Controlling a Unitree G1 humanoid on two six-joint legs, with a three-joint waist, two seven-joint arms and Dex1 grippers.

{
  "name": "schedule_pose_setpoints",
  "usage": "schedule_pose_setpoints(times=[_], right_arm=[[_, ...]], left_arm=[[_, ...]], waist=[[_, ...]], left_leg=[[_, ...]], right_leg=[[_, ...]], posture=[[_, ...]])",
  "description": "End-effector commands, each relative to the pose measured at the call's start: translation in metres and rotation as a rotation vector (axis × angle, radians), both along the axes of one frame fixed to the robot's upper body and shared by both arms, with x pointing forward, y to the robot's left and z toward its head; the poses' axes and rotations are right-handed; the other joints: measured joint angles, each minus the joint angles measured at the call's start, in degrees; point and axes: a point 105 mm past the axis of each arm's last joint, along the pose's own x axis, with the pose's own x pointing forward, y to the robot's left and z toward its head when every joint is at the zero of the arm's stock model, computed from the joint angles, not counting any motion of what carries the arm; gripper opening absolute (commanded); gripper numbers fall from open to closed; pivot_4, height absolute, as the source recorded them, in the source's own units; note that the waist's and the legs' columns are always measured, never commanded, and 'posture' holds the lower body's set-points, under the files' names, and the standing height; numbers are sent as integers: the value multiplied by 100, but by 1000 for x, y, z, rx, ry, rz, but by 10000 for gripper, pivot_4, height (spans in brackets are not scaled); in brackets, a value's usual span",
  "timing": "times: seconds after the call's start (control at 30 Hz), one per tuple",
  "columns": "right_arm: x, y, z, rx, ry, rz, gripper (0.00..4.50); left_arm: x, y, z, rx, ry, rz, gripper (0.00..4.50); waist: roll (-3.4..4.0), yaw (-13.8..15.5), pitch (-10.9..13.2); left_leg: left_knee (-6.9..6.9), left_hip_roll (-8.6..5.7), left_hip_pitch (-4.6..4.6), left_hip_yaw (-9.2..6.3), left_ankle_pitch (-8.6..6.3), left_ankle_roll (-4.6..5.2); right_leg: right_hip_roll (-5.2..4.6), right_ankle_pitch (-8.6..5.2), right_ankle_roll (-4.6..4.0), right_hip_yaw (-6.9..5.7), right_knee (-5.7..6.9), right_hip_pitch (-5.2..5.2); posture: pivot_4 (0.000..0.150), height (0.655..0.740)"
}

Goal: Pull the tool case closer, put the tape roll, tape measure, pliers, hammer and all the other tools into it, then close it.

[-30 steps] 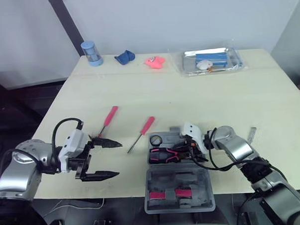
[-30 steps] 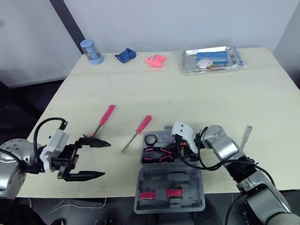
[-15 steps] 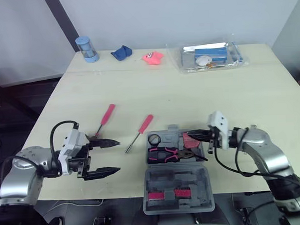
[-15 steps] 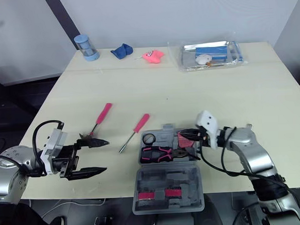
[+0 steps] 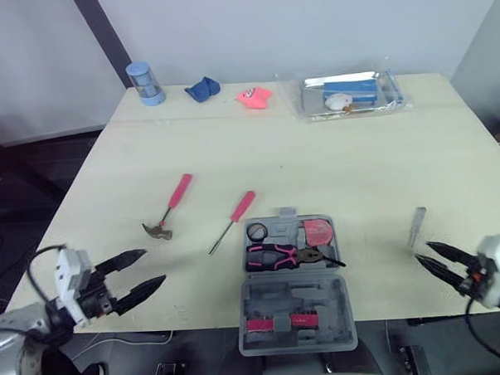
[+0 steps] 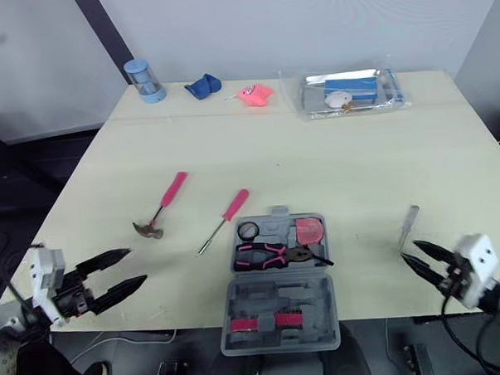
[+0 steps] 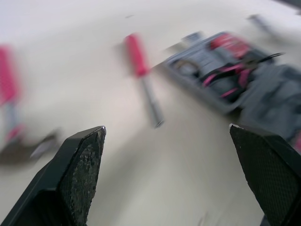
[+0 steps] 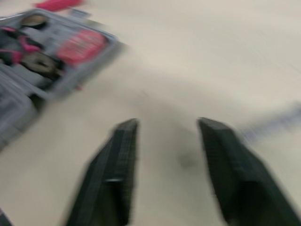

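Note:
The grey tool case (image 5: 295, 277) lies open at the table's front edge. In its tray lie a small tape roll (image 5: 257, 232), a red tape measure (image 5: 317, 232) and pink-handled pliers (image 5: 278, 256). A pink-handled hammer (image 5: 171, 207) and a pink-handled screwdriver (image 5: 236, 219) lie on the table to the left of the case. A small grey tool (image 5: 418, 227) lies to its right. My left gripper (image 5: 154, 266) hangs open at the front left corner, apart from the hammer. At the front right my right gripper (image 5: 422, 252) is open and holds nothing.
Along the far edge stand a blue cylinder (image 5: 146, 82), a blue cloth (image 5: 202, 89), a pink object (image 5: 254, 97) and a clear tray (image 5: 379, 103) with small items. The case lid (image 5: 338, 312) overhangs the front edge.
My right gripper moved away from the red tape measure in the case, opened and drew back to the front right. My left gripper drew back from the hammer to the front left corner.

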Motion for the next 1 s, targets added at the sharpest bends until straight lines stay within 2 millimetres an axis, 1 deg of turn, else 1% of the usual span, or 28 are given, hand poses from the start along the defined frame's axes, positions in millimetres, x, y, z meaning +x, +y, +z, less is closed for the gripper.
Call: schedule_pose_setpoints(times=[0.03,0.07,0.17,0.23,0.33,0.4,0.47,0.53,0.57,0.6,0.67,0.7,0.77,0.83,0.87,0.9,1.0], right_arm=[[-13,-18,6,-7,-42,-57,37871],[-17,-22,4,-6,-35,-73,44184],[-31,-39,-5,-10,3,-135,44184],[-37,-49,-10,-19,23,-167,44184],[-36,-51,-10,-25,22,-166,44184],[-31,-47,-6,-26,16,-144,44184],[-25,-38,-2,-28,17,-102,44184],[-17,-24,3,-47,21,-36,44184],[-11,-14,7,-59,15,6,44184],[-5,0,12,-76,-1,68,44184],[3,23,21,-94,-15,171,44184],[5,31,23,-98,-14,210,44184],[8,50,25,-107,-4,303,45000],[12,64,26,-99,7,372,39641],[12,71,25,-101,20,411,36213],[13,76,24,-109,32,446,31690],[18,88,18,-145,47,526,16256]], left_arm=[[-8,21,2,36,-25,85,45000],[-11,24,1,38,-21,98,45000],[-20,32,-4,51,-3,117,45000],[-22,33,-6,57,-3,120,45000],[-20,32,-7,70,-10,102,45000],[-17,26,-7,75,-11,66,45000],[-13,17,-7,73,-8,12,45000],[-7,2,-6,72,-12,-68,45000],[-3,-7,-4,80,-18,-117,45000],[4,-18,-3,89,-30,-173,45000],[11,-34,-1,104,-38,-265,45000],[13,-39,-1,109,-36,-301,45000],[17,-52,-3,124,-30,-379,39688],[21,-62,-5,134,-19,-447,34082],[23,-67,-6,138,-13,-480,29449],[24,-71,-7,141,-8,-510,24760],[30,-81,-10,147,3,-572,10556]], waist=[[-4,6,1],[-5,11,1],[-6,13,0],[-7,14,-1],[-8,12,-1],[-6,3,-2],[-5,3,-2],[-7,6,-3],[-7,7,-3],[-6,12,-3],[-4,19,-2],[-6,19,-3],[-5,18,-4],[-6,15,-5],[-7,15,-4],[-6,16,-4],[-6,14,-4]], left_leg=[[0,0,-1,1,0,0],[0,0,0,1,0,0],[0,0,3,4,0,0],[0,0,4,6,0,0],[0,0,4,8,0,0],[0,0,7,12,0,0],[0,0,10,15,0,0],[0,1,9,15,0,0],[0,1,8,15,0,0],[0,1,8,15,0,0],[2,0,7,14,1,-1],[10,0,7,12,3,-4],[13,1,8,10,4,-6],[13,0,5,10,4,-6],[13,0,4,10,4,-6],[13,0,2,11,4,-6],[13,0,1,10,4,-6]], right_leg=[[-1,0,0,0,-1,0],[-1,0,0,0,-1,0],[-1,0,1,2,-1,4],[-1,-1,1,4,-1,5],[-1,0,1,5,-3,5],[0,0,1,9,0,5],[0,0,1,12,1,5],[0,0,1,12,1,5],[0,0,2,13,0,5],[0,0,2,13,0,5],[0,2,3,12,2,5],[0,3,4,12,9,5],[2,4,5,11,10,8],[2,4,5,11,6,9],[1,4,5,10,5,8],[1,4,5,10,4,7],[1,4,5,8,5,6]], posture=[[1500,7400],[1500,7400],[1500,7400],[1500,7400],[1500,7400],[1500,7400],[1500,7400],[1500,7400],[1500,7400],[1500,7400],[1500,7400],[1500,7400],[1500,7400],[1500,7400],[1500,7400],[1500,7400],[1500,7400]])
